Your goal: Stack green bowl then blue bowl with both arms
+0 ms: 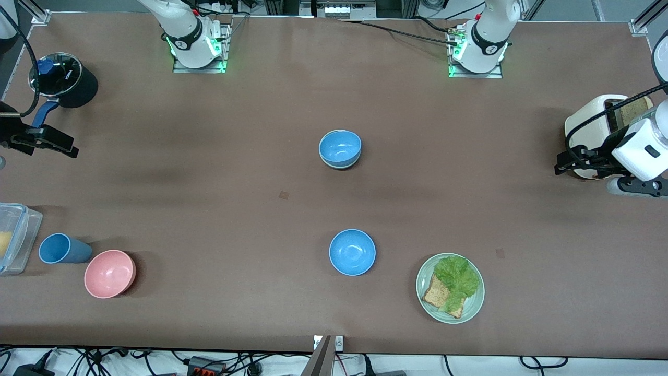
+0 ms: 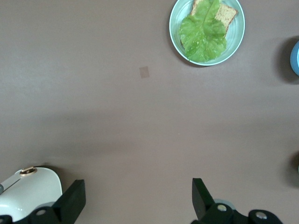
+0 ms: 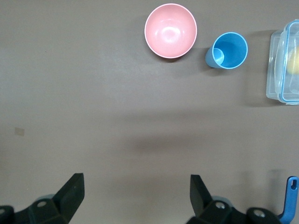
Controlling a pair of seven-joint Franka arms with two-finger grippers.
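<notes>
Two bowls nested mid-table: blue bowl [image 1: 340, 148] sits inside the green bowl [image 1: 339, 165], only a pale sliver of the green showing under it. Brighter blue bowl [image 1: 352, 252] nearer the camera, alone. Left gripper [image 2: 135, 205] wide, empty, over bare table by the toaster [image 1: 595, 130]. Right gripper [image 3: 135, 203] wide, empty, near the black pot [image 1: 62, 78].

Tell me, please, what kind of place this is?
Probably a robotics lab staged as a kitchen: two arm bases bolted to a brown table, cables along its edge, and a toaster and sandwich plate.
</notes>
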